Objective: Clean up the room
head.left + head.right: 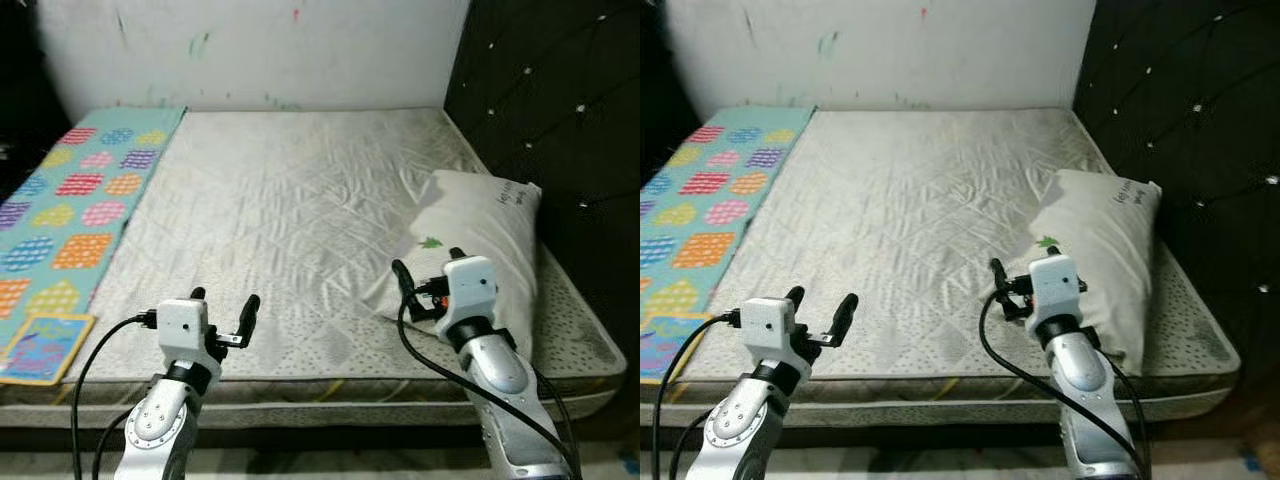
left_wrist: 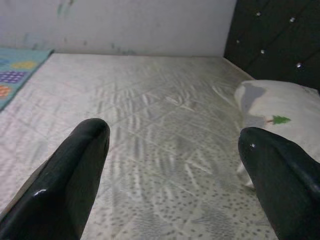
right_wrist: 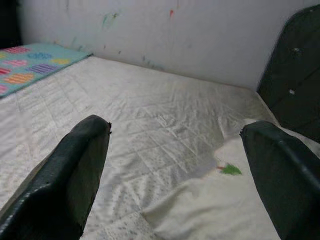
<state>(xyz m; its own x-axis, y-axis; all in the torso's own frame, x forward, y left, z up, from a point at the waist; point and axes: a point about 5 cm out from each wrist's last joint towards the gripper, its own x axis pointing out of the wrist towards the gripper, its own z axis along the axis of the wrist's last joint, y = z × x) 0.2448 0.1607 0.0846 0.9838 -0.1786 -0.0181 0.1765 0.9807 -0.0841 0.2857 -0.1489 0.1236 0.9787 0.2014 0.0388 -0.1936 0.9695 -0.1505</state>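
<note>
A bare grey quilted mattress [image 1: 290,210] lies before me. A white pillow [image 1: 480,240] with a small green tree print rests along its right side by the headboard. My right gripper [image 1: 428,268] is open just over the pillow's near end, one finger to the left of it, nothing between the fingers. My left gripper [image 1: 224,310] is open over the mattress's front edge at the left, holding nothing. The pillow [image 2: 280,112] also appears in the left wrist view, and the pillow [image 3: 220,200] lies close below the right wrist's fingers [image 3: 75,175].
A colourful patterned blanket [image 1: 70,210] covers the mattress's left strip, with a blue booklet [image 1: 45,348] on its near corner. A dark tufted headboard [image 1: 560,120] stands on the right and a white wall [image 1: 260,50] at the back.
</note>
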